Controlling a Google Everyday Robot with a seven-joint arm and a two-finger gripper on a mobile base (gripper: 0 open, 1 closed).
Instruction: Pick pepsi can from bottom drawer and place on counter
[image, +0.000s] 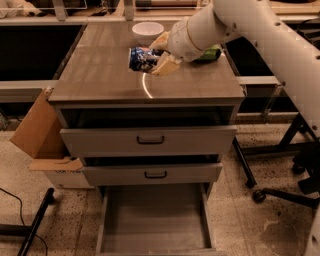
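Pepsi can held by the gripper over the back half of the counter, mid-width.
Counter (100, 75) sits above the bottom drawer (152, 220), which is pulled out toward the front. White arm (270, 35) reaches in from the back-right corner. White bowl (148, 31) at back edge; green chip bag (212, 52) near right edge, partly behind the arm. Gripper (159, 52) clamped on the pepsi can (141, 59), which is tipped sideways just in front of the bowl; contact with the surface unclear.
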